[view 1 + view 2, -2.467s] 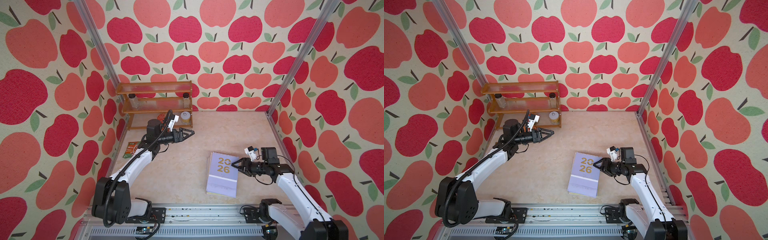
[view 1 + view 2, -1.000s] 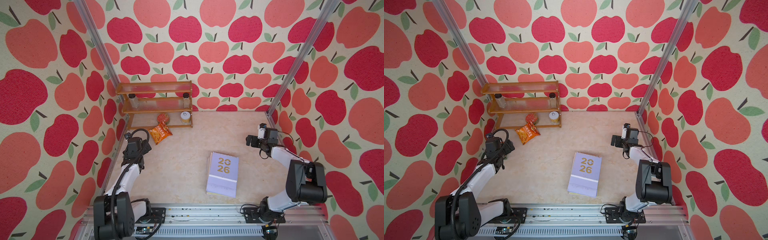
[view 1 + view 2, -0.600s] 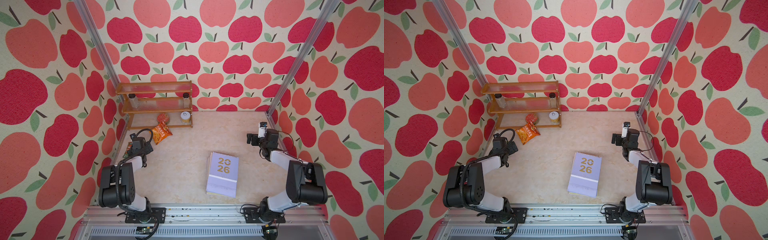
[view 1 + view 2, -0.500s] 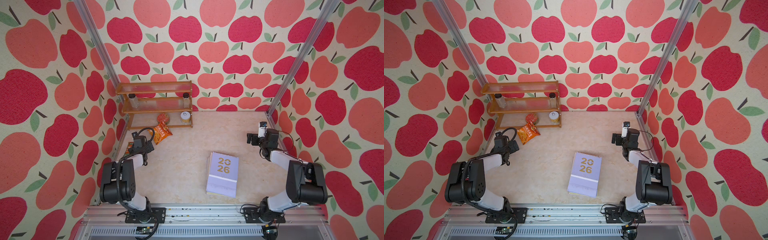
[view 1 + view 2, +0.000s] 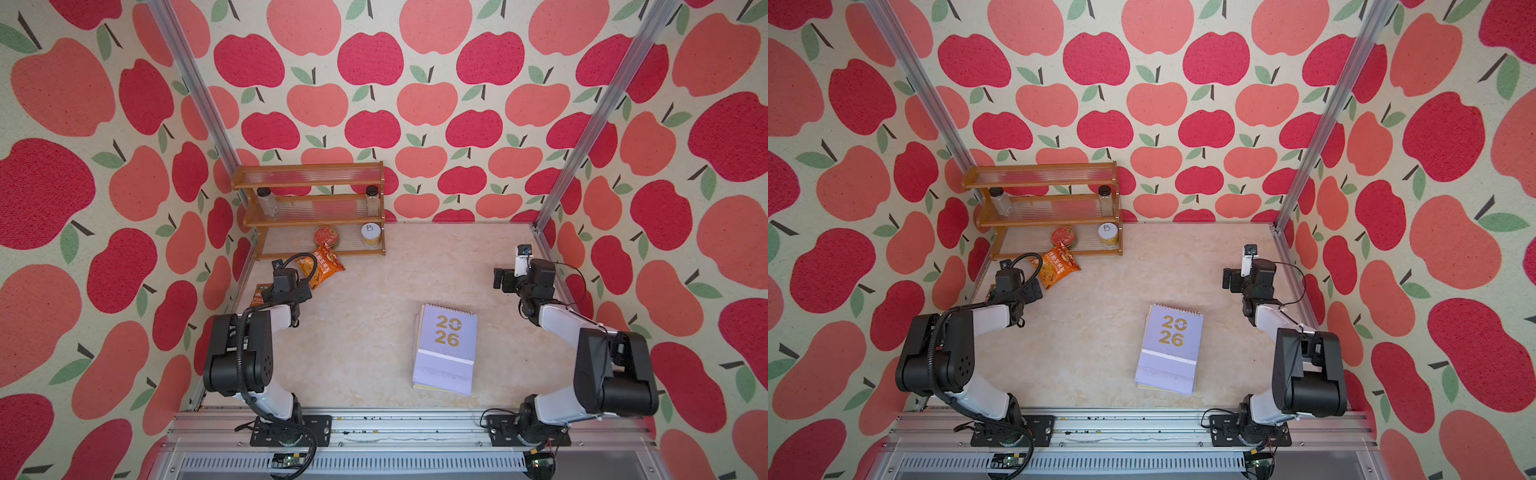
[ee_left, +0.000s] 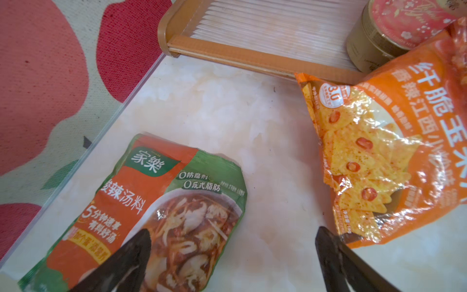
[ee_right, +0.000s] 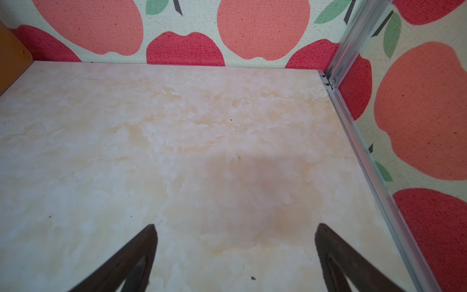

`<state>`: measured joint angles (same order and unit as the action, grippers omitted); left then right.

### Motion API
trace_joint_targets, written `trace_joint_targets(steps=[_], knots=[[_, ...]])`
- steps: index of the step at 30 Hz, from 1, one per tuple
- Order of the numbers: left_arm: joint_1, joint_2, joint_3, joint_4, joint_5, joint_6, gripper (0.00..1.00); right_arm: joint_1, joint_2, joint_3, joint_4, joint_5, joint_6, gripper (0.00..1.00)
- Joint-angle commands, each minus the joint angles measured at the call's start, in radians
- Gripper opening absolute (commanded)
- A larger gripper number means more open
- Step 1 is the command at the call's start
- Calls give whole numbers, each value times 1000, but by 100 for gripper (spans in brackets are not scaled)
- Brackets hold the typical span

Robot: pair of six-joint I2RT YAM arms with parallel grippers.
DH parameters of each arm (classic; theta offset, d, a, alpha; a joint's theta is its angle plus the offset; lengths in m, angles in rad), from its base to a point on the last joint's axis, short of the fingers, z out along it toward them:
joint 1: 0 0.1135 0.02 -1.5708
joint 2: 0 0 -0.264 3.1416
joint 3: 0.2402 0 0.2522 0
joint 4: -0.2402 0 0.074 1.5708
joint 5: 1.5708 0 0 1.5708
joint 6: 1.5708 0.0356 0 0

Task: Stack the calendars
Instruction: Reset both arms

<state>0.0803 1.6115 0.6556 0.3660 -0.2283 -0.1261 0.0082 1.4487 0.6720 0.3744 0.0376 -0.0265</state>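
Though we see the stacked calendars (image 5: 444, 349) (image 5: 1169, 349) only in both top views, wrist views alone reveal our left gripper (image 6: 232, 231) and right gripper (image 7: 236, 225) spread apart, empty.

A pale marbled table (image 5: 365, 332) fills the floor of the apple-papered booth. Near its front, right of centre, a stack of calendars (image 5: 446, 345) lies flat, the lilac top cover bearing gold "2026" numerals and a yellowish edge showing underneath. A three-tier wooden rack (image 5: 309, 180) stands in the far left corner. Its middle shelf carries two small jars (image 5: 267, 201), one at each end, and its bottom shelf holds a red-lidded tin (image 5: 326, 235) beside a white-lidded jar (image 5: 371, 234). An orange chip packet (image 5: 322, 270) lies on the table with one end over the rack's bottom rail. A green-and-orange soup packet (image 6: 151, 215) lies flat nearby along the left wall.
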Motion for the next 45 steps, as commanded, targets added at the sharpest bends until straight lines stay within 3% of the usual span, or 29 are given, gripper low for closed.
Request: trace_joint_targets(steps=[1, 11, 18, 23, 26, 29, 31, 33, 45], knots=[[2, -41, -48, 108, 16, 28, 99, 6, -63, -70, 42, 46, 5, 99], [2, -45, -62, 128, 33, 37, 99, 2, -48, -236, 274, 18, 15, 99], [4, -60, -86, 159, 29, 33, 99, 24, 111, -297, 548, 14, -9, 99], [-30, -64, -117, 214, -47, 44, 99, 29, 99, -281, 500, 31, -3, 99], [-52, -73, -178, 327, -6, 94, 99, 31, 97, -279, 493, 34, -4, 99], [-15, -74, -214, 375, 92, 79, 99, 31, 98, -279, 492, 36, -5, 99], [0, -31, -261, 508, 145, 89, 99, 33, 98, -280, 492, 38, -4, 99], [4, -53, -242, 436, 161, 82, 99, 33, 98, -278, 492, 40, -6, 99], [-3, -42, -245, 461, 161, 96, 99, 48, 98, -273, 483, 56, -21, 99]])
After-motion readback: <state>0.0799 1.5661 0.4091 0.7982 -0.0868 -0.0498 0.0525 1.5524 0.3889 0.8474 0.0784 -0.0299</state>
